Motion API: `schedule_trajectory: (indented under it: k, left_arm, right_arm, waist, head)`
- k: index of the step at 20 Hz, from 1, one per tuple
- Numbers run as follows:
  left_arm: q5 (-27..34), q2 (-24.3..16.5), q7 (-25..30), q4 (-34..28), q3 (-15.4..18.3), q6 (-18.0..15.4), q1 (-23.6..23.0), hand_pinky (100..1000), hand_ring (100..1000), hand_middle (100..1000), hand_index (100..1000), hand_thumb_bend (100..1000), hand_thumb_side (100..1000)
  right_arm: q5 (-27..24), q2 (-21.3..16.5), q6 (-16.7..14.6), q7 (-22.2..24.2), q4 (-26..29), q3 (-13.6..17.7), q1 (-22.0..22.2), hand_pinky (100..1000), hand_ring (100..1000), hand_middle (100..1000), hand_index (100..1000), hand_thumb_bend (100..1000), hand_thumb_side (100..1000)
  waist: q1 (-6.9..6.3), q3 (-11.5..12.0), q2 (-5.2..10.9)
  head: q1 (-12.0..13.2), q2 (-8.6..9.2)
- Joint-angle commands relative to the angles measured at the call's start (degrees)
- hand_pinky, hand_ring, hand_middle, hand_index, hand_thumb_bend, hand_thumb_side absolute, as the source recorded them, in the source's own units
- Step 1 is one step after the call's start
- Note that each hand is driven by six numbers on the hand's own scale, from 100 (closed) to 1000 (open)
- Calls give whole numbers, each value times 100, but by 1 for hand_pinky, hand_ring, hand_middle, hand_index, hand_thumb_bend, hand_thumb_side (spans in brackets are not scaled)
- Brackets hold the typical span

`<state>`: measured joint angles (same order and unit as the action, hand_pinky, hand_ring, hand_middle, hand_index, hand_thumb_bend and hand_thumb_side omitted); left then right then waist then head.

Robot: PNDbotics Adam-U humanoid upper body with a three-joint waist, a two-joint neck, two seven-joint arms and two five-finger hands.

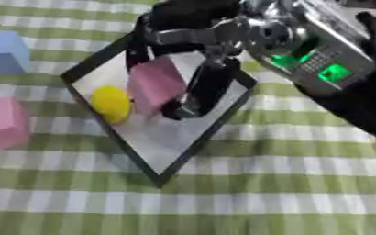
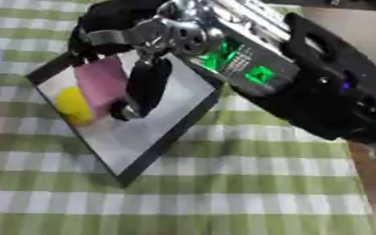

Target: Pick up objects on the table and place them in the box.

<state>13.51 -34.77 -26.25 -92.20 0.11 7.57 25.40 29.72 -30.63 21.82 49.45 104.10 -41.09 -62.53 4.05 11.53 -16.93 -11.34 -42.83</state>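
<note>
Green checked cloth [image 1: 263,183], black-rimmed box [image 1: 163,176], pink block [image 1: 155,85] above, right robot hand [image 1: 203,87] pinching it; yellow ball [image 1: 111,104] beside

A shallow black-rimmed box [image 1: 193,146] with a pale floor lies cornerwise on the checked cloth; inside it is a yellow ball, with a pink block [image 1: 155,85] held above. Left of the box, another pink block [image 1: 4,123] and a blue block [image 1: 4,53] sit apart
</note>
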Motion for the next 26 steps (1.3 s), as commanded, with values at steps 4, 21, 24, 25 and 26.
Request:
schedule_trajectory:
  k: [4, 21, 24, 25, 26]
  left_arm:
    - [-37, -120, 36, -111, 3, -6, 102, 803, 736, 678, 766, 1000, 544]
    - [-40, -130, 21, -120, 14, -7, 98, 802, 736, 676, 765, 1000, 546]
    - [-41, -145, 10, -129, 28, -7, 74, 802, 736, 675, 765, 1000, 546]
    - [-40, -149, 3, -129, 36, -7, 61, 802, 736, 675, 765, 1000, 546]
    - [-39, -153, -2, -130, 41, -7, 52, 802, 736, 675, 765, 1000, 545]
  right_arm:
    - [416, 490, -92, 252, -763, -178, -95, 749, 601, 465, 613, 294, 100]
    - [664, 579, -994, 252, -1152, 23, -37, 855, 849, 839, 908, 540, 135]
    - [477, 378, -743, 142, -529, 522, -12, 852, 832, 827, 899, 520, 121]
    - [412, 269, -623, 21, -219, 766, -9, 852, 827, 823, 898, 518, 115]
    - [330, 168, -492, -74, 65, 954, 13, 851, 823, 820, 896, 515, 113]
  waist:
    - [28, 40, 249]
    - [30, 38, 279]
    - [16, 3, 286]
    - [11, -14, 290]
    - [9, -24, 291]
  head:
    - [-32, -18]
    - [23, -29]
    - [50, -39]
    - [63, -42]
    - [72, -43]
